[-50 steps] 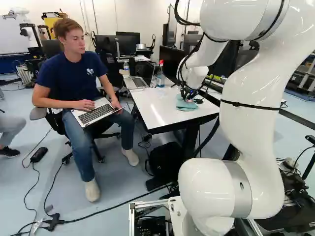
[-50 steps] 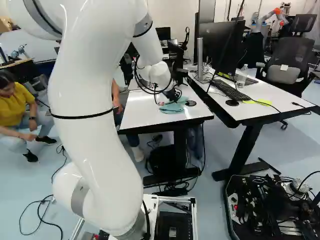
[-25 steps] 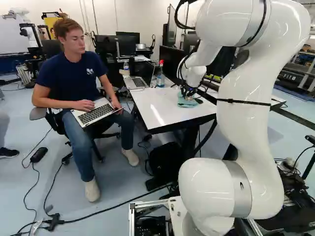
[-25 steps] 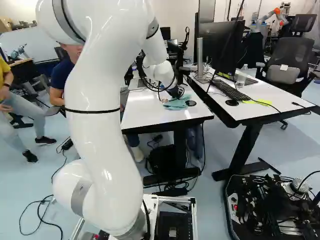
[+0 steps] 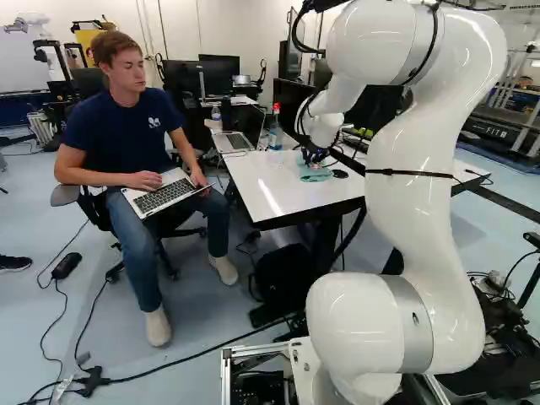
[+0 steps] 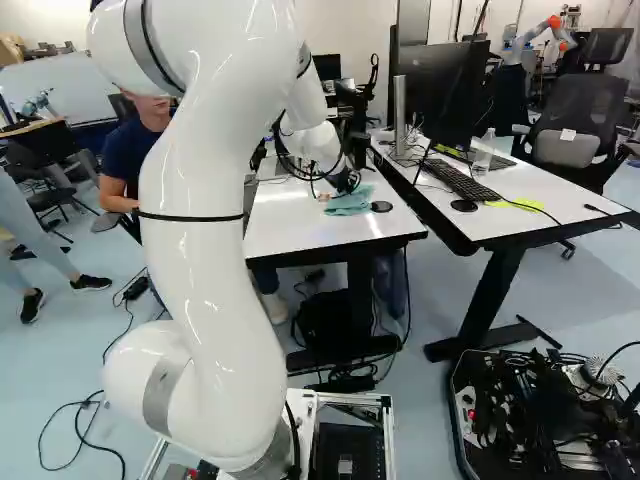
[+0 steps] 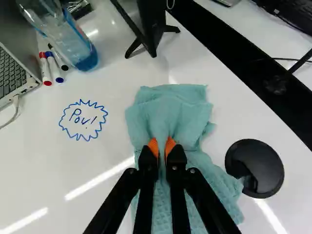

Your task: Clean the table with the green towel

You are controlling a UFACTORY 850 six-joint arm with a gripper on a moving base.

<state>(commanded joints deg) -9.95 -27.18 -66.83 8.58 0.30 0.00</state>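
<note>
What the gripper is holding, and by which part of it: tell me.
The gripper holds the green towel, pinched between its two fingertips at a bunched-up fold near the towel's middle.

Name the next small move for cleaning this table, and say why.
Probably slide the green towel sideways toward the laptop, over the blue scribble. The gripper has the cloth pinched between its fingers, it lies on the table, and the scribble is beside it, uncovered.
</note>
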